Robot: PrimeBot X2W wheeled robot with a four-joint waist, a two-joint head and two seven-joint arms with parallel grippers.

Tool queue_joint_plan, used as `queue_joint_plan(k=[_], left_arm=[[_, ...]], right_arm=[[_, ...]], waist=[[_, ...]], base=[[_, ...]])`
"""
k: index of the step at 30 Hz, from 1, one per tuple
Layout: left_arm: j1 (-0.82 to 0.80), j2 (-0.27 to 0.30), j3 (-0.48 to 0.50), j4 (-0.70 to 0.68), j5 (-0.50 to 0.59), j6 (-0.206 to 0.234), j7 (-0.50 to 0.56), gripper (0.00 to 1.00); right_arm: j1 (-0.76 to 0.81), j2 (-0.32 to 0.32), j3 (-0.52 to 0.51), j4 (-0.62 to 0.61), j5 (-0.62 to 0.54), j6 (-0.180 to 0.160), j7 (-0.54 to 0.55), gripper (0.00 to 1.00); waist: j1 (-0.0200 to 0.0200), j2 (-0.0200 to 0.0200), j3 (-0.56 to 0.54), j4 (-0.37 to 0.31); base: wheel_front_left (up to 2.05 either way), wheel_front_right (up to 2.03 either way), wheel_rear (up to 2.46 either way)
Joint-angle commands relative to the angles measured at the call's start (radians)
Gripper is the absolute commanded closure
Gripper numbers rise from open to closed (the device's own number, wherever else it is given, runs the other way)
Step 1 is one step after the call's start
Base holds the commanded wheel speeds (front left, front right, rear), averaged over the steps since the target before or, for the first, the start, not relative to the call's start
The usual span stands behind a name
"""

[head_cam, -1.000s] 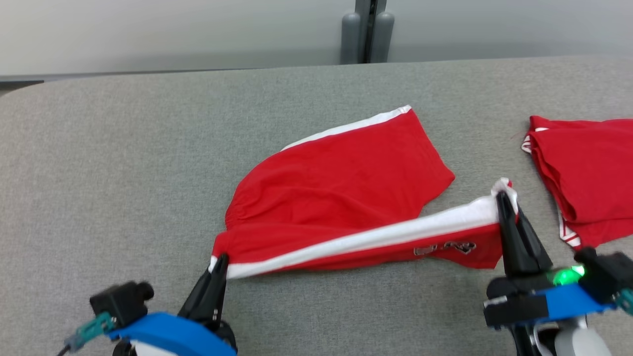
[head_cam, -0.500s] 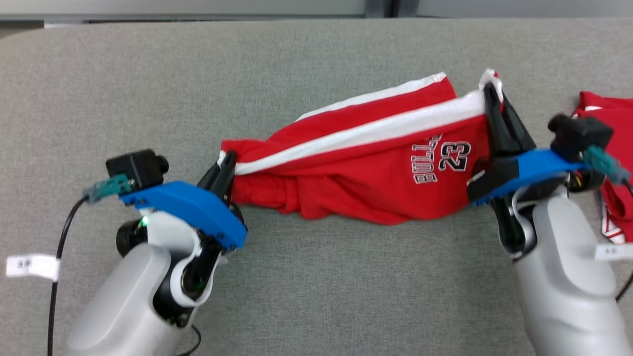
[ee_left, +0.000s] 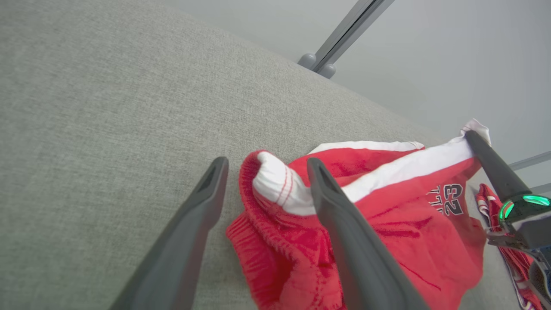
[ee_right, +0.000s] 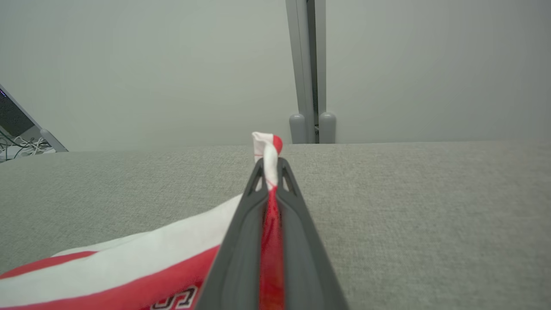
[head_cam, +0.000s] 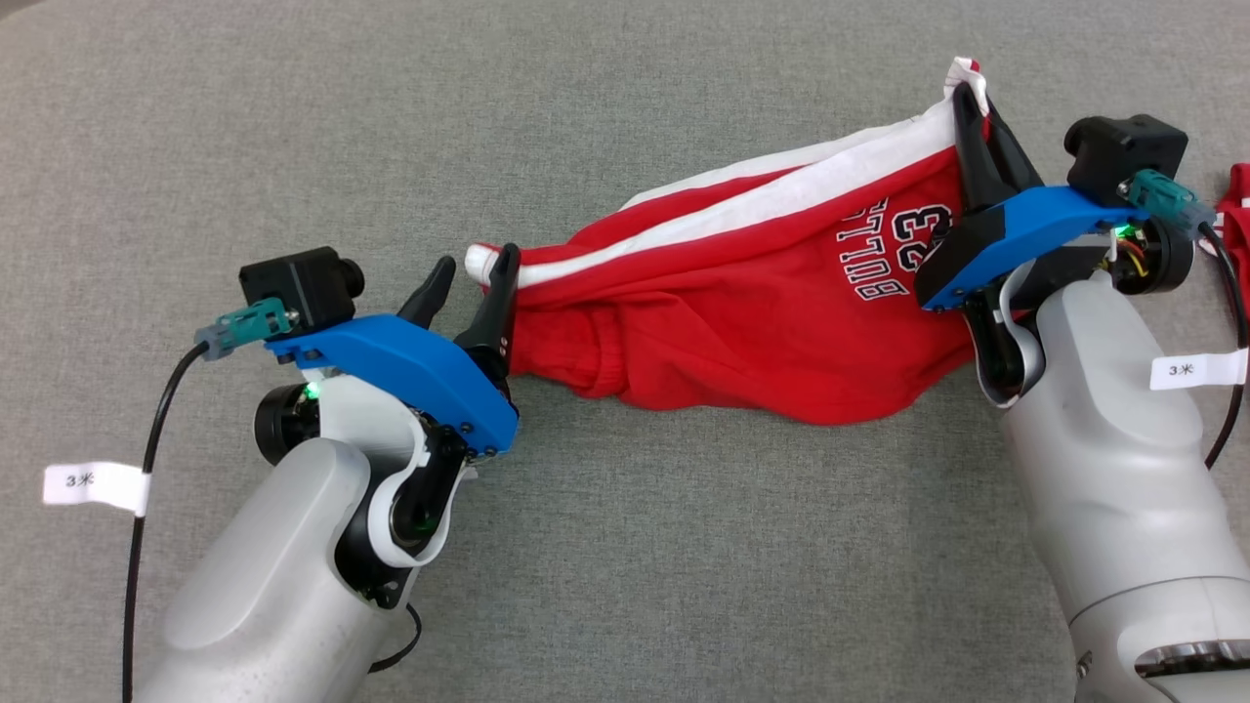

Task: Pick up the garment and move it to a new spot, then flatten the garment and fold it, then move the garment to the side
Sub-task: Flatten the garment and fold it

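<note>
I've got the red 23 shorts point(head_cam: 742, 322) bunched on the grey table point(head_cam: 293, 117), right gripper point(head_cam: 965, 98) clamped on their raised white-striped corner, left gripper point(head_cam: 477, 259) spread wide, the left wrist view catching the waistband end point(ee_left: 280, 189) loose between its fingers point(ee_left: 344, 224), another red garment point(head_cam: 1238, 225) just right.

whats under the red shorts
The red shorts lie bunched on the grey fabric tabletop, which shows around them. Whatever sits beneath the cloth itself is covered.
</note>
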Motion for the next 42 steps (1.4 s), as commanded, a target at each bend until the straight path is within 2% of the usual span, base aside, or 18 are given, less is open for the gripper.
queue_joint_plan(k=[1, 2, 11, 17, 23, 31, 38, 42], left_arm=[[0.006, 0.006, 0.007, -0.011, 0.01, -0.008, -0.017, 0.0], [0.015, 0.01, 0.009, -0.018, 0.013, -0.009, -0.028, 0.0], [0.091, 0.052, 0.018, -0.091, 0.053, -0.031, -0.133, 0.0], [0.158, 0.076, 0.026, -0.127, 0.083, -0.031, -0.211, 0.0], [0.223, 0.1, 0.033, -0.123, 0.12, -0.016, -0.287, 0.0], [0.305, 0.101, 0.066, -0.105, 0.116, 0.012, -0.341, 0.0], [0.347, 0.097, 0.086, -0.123, 0.11, 0.021, -0.358, 0.0], [0.357, 0.103, 0.099, -0.14, 0.116, 0.029, -0.365, 0.0]], right_arm=[[-0.023, -0.003, -0.002, 0.016, -0.006, 0.0, -0.01, 0.5], [-0.031, -0.003, -0.002, 0.024, -0.007, 0.0, -0.011, 0.0], [-0.04, -0.006, -0.015, 0.028, -0.018, 0.0, -0.015, 0.0], [-0.004, -0.025, 0.037, 0.07, 0.007, 0.0, -0.002, 0.0], [0.039, -0.069, 0.112, 0.12, 0.046, 0.0, 0.089, 0.0], [0.094, -0.137, 0.164, 0.152, 0.117, 0.0, 0.242, 0.0], [0.123, -0.149, 0.179, 0.152, 0.2, 0.0, 0.309, 0.0], [0.128, -0.126, 0.208, 0.15, 0.227, 0.0, 0.338, 0.0]], waist=[[-0.0002, 0.0, 0.0, 0.003], [-0.0002, 0.0, -0.001, 0.004], [-0.0002, 0.0, -0.023, -0.003], [-0.0002, 0.0, -0.071, -0.015], [-0.0002, 0.0, -0.125, -0.024], [-0.0002, 0.0, -0.146, -0.005], [-0.0002, 0.0, -0.132, 0.03], [-0.0002, 0.0, -0.128, 0.044]], base=[[0.0, 0.0, 0.0], [0.0, 0.0, 0.0], [0.0, 0.0, 0.0], [0.0, 0.0, 0.0], [0.0, 0.0, 0.0], [0.0, 0.0, 0.0], [0.0, 0.0, 0.0], [0.0, 0.0, 0.0]])
